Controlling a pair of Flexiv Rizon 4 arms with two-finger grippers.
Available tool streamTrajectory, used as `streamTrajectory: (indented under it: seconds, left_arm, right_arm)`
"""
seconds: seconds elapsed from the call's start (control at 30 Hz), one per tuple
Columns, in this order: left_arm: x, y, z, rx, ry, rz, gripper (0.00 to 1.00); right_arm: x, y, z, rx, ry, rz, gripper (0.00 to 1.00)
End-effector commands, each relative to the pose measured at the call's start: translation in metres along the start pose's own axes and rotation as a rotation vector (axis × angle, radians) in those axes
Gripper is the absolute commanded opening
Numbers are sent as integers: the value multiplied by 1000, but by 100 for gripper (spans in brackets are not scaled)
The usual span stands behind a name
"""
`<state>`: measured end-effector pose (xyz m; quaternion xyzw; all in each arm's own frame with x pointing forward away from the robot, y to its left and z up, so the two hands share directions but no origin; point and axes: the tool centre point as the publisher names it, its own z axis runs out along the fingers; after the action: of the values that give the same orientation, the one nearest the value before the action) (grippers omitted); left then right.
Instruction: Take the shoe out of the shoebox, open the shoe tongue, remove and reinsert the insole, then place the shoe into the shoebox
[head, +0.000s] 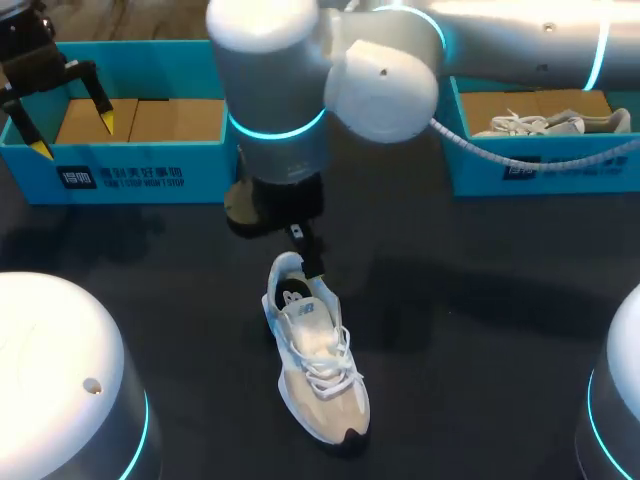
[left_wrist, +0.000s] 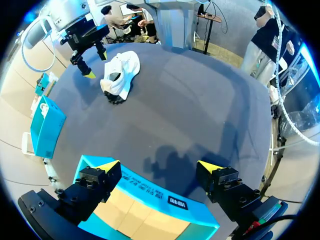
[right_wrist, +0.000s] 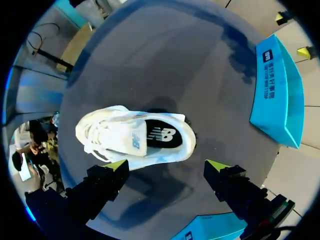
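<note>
1. The dark worktop (head: 480, 330) carries two blue boxes at its far edge and one shoe near the middle.
2. My right arm (head: 400, 60) comes in from the right and reaches past the middle, so its wrist hangs over the heel of the shoe.
3. The left box (head: 130, 170) stands at the far left corner. I see only brown cardboard inside it.
4. The right box (head: 540, 170) stands at the far right corner, well apart from the left one. A second shoe (head: 550, 122) lies in it.
5. The shoe (head: 318, 370) is white and is out of both boxes. It stands on its sole on the worktop, heel toward the far edge and toe toward me. The laces are tied, and the dark insole (right_wrist: 162, 135) shows in the opening.
6. The left end effector (left_wrist: 159, 167) hangs above the left box, over its front wall. Its fingers are spread wide and hold nothing.
7. The right end effector (right_wrist: 167, 166) is close above the heel of the shoe. Its fingers are also spread wide, one toward the shoe's middle and one beyond the heel, and nothing is gripped. I cannot tell if a finger touches the shoe.
</note>
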<state>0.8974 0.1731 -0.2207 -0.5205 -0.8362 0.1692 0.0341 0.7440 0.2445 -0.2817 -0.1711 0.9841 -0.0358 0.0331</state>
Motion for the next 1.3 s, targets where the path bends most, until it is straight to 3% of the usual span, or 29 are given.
streamTrajectory:
  seconds: [0.03,0.37,0.7,1.3]
  left_arm:
    - [0,-1,0,-3,1,0,100]
    - [0,-1,0,-3,1,0,100]
    - [0,-1,0,-3,1,0,100]
    - [0,-1,0,-3,1,0,100]
  right_arm:
    - [-11,3,10,3,-1,-6,100]
    - [-27,-9,42,-83,8,50,100]
    - [-33,1,68,-125,17,70,100]
    - [-52,15,105,-89,38,104,100]
